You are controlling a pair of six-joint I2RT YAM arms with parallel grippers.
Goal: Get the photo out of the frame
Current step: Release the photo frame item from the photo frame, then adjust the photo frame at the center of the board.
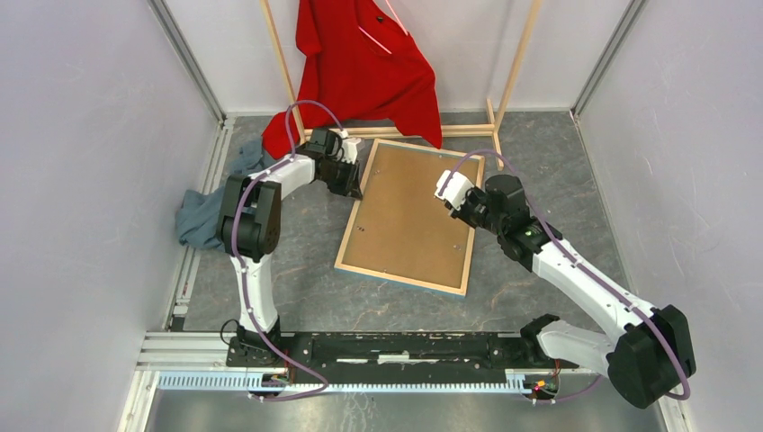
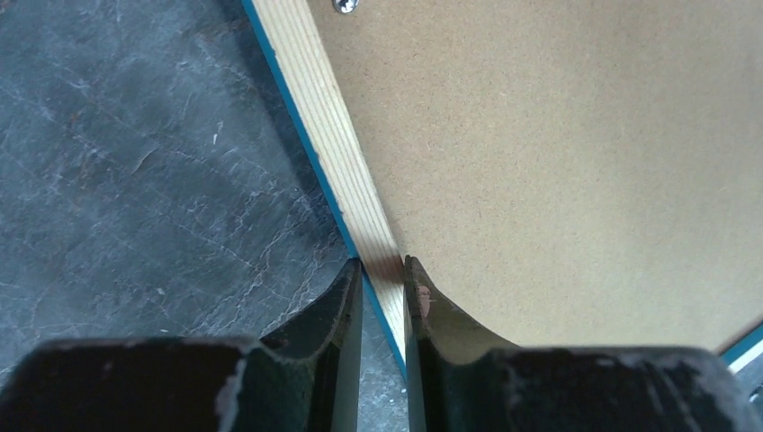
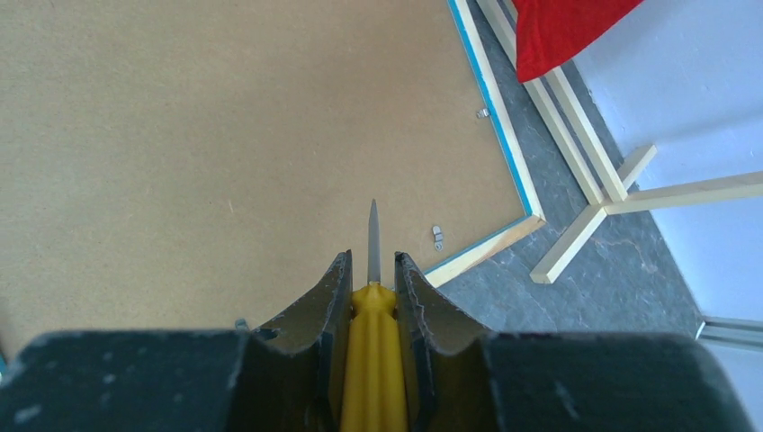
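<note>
The frame (image 1: pixel 402 279) lies face down on the grey floor, pale wood edges up, with a thin blue border showing. The brown backing board (image 1: pixel 409 211) fills it and hides the photo. My left gripper (image 1: pixel 354 184) is at the frame's far left edge. In the left wrist view its jaws (image 2: pixel 383 265) close on the wood rail (image 2: pixel 333 135), one finger outside it and one on the board (image 2: pixel 558 162). My right gripper (image 1: pixel 447 193) is over the board's right side. It (image 3: pixel 371 261) is shut on a yellow-handled screwdriver (image 3: pixel 372 360) whose metal tip points over the board (image 3: pixel 225 135).
Small metal clips (image 3: pixel 437 236) sit along the frame's inner edge (image 3: pixel 490 99). A wooden clothes rack (image 1: pixel 508 81) with a red shirt (image 1: pixel 369 63) stands just behind the frame, its foot (image 3: pixel 585 220) close to the corner. A grey-blue cloth (image 1: pixel 202 211) lies at the left wall.
</note>
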